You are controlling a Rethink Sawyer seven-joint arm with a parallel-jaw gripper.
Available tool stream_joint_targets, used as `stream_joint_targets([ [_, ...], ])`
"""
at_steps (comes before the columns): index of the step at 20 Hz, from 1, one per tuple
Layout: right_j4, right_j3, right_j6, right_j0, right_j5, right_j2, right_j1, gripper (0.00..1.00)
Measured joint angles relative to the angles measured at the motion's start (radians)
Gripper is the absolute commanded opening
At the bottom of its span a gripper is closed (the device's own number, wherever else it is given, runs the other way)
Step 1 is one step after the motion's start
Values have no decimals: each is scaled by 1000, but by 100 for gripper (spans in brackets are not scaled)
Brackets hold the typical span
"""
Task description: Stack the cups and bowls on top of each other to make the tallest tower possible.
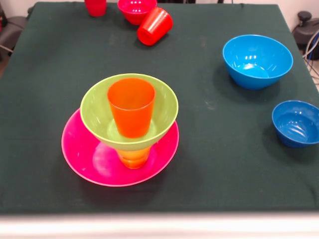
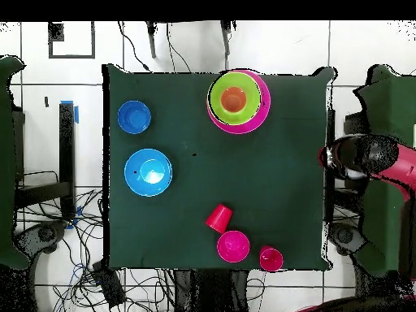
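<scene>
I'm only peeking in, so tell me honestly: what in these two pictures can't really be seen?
- Yellow cup: front view, mostly hidden under the green bowl; unseen from overhead.
- Red cup and red bowl: front view, cut off by the top edge.
- Gripper: overhead view, only the red arm shows beside the table.

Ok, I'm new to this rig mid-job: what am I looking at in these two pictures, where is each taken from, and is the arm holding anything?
One picture looks across the table toward the robot; the other looks straight down. The machine is a red and black arm, off the table's edge in the overhead view; whether it holds anything I cannot tell. On the green table stands a tower: pink plate, yellow cup, green bowl, orange cup inside it. Loose: a light blue bowl, a dark blue bowl, a small red bowl, one upright red cup, and a tipped red cup on its side.
</scene>
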Motion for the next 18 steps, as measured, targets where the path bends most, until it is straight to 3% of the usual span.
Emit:
stream_joint_targets([
  [7,48,148,0,12,0,0,-85,100],
  [18,77,206,0,44,0,0,-128,100],
])
